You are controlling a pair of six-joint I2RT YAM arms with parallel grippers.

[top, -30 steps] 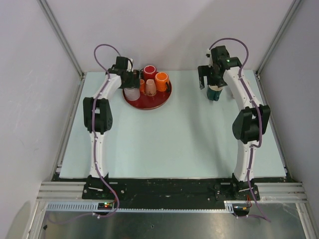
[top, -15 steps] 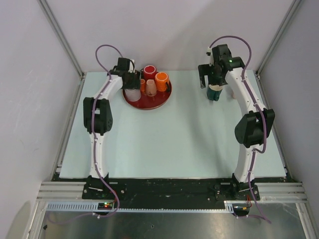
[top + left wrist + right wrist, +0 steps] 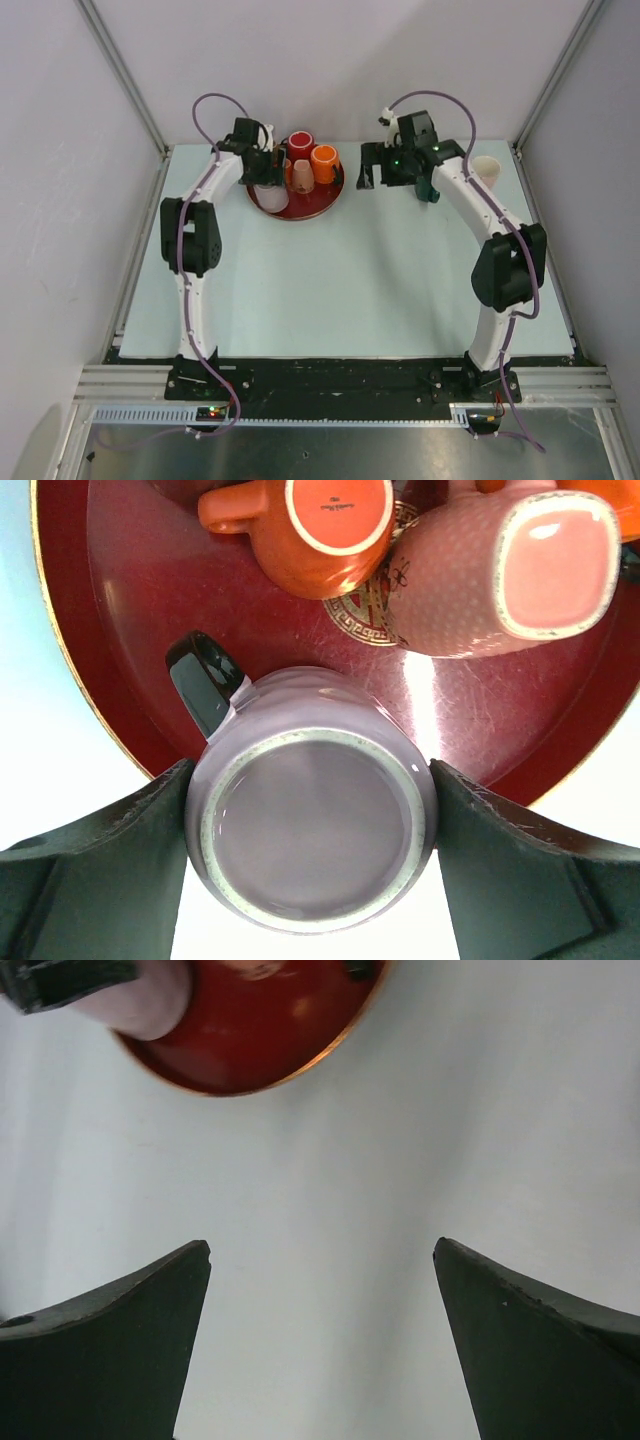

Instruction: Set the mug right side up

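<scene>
At the far left of the table (image 3: 330,280), the left arm (image 3: 195,240) stretches forward from its base, and its wrist bends down over the left side of the red tray (image 3: 297,212). The left gripper (image 3: 312,880) is clamped on the lavender mug (image 3: 310,820), with one dark finger (image 3: 110,860) pressing on each side of the body. The mug sits upside down between the fingers, above the near rim of the tray, and its base faces the wrist camera. Its black handle (image 3: 205,685) points away from the gripper and a little to the left. I cannot tell whether the mouth of the mug touches the tray or hangs just over it. Just beyond the gripper, on the tray, a small orange mug (image 3: 320,520) stands with its base up, and a pink cup (image 3: 500,570) is beside it on the right.

Farther right, the right arm (image 3: 505,265) rises from its base and curves to the left toward the tray. The right gripper (image 3: 321,1245) holds its fingers wide apart, with only bare table between them. The tray rim lies ahead of it, and the lavender mug is ahead and to the left, well apart from it. A teal mug (image 3: 430,189) stands just beside the forearm, behind this gripper, and a cream cup (image 3: 485,170) stands at the far right.
</scene>
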